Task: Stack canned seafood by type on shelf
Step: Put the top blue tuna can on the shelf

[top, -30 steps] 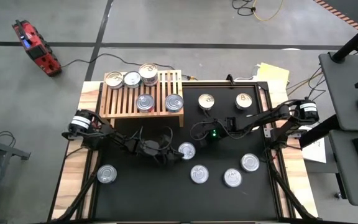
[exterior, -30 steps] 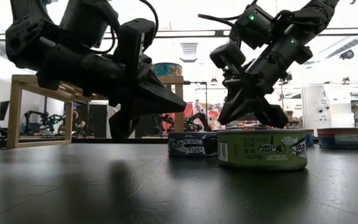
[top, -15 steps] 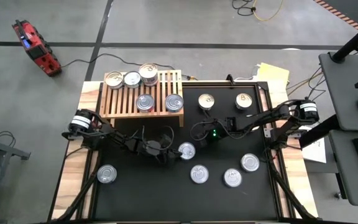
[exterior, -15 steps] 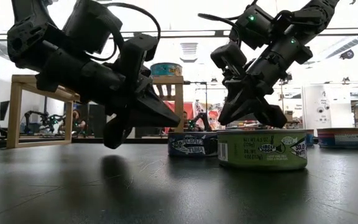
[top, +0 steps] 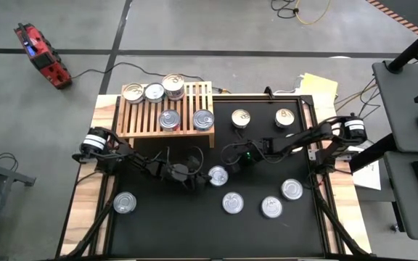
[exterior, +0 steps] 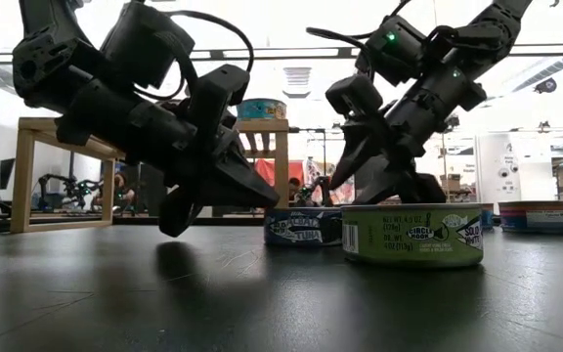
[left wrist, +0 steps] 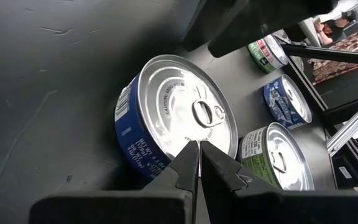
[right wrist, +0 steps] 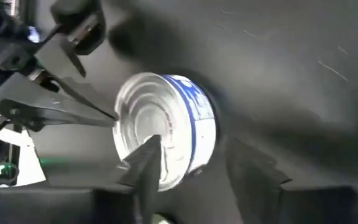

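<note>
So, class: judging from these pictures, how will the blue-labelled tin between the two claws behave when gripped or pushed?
The blue-labelled tin looks rigid metal, so it probably won't flex. Squat and wide, lying flat, it should slide rather than tip. Its smooth wall may slip between the right claw fingers.

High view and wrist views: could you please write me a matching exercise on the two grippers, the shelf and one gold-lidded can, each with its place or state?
Things:
1. left gripper
2. right gripper
3. shelf
4. gold-lidded can

Place or state:
a. on the black mat, beside the shelf
b. open
c. bears several cans
d. shut

Pairs: 1-d, 2-b, 3-c, 4-a
</note>
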`<state>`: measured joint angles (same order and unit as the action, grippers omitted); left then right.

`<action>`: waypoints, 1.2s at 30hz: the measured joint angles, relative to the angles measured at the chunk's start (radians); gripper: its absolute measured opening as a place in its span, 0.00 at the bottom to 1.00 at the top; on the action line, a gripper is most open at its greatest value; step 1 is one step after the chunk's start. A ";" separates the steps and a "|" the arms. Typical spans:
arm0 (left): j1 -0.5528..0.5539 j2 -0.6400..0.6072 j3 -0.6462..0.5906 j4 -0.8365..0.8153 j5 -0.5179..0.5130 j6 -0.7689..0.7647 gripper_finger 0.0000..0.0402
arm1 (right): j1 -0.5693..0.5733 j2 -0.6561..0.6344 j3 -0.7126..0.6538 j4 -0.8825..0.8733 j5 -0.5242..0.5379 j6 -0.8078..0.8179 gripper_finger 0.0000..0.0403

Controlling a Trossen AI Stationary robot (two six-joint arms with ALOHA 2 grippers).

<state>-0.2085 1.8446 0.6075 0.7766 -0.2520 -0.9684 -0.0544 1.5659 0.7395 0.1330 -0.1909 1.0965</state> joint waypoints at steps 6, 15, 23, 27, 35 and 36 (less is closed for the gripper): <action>0.000 0.001 0.000 -0.003 0.000 -0.002 0.00 | 0.000 0.037 0.000 0.036 0.000 -0.022 0.57; 0.000 0.013 0.002 0.001 -0.002 -0.019 0.00 | 0.004 0.106 0.000 0.115 -0.066 -0.023 0.66; -0.017 0.013 0.002 -0.019 -0.011 -0.029 0.00 | 0.009 0.119 0.005 0.141 -0.079 -0.023 0.66; -0.025 0.013 0.001 -0.027 -0.006 -0.036 0.00 | 0.009 0.119 0.005 0.143 -0.079 -0.023 0.68; -0.025 0.016 0.000 -0.036 0.000 -0.029 0.00 | 0.011 0.119 0.005 0.212 -0.079 -0.061 0.70; -0.025 0.016 0.000 -0.036 0.000 -0.029 0.00 | 0.011 0.119 0.005 0.215 -0.079 -0.061 0.70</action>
<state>-0.2333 1.8603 0.6075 0.7411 -0.2523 -0.9974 -0.0433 1.6848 0.7448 0.3482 -0.2703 1.0353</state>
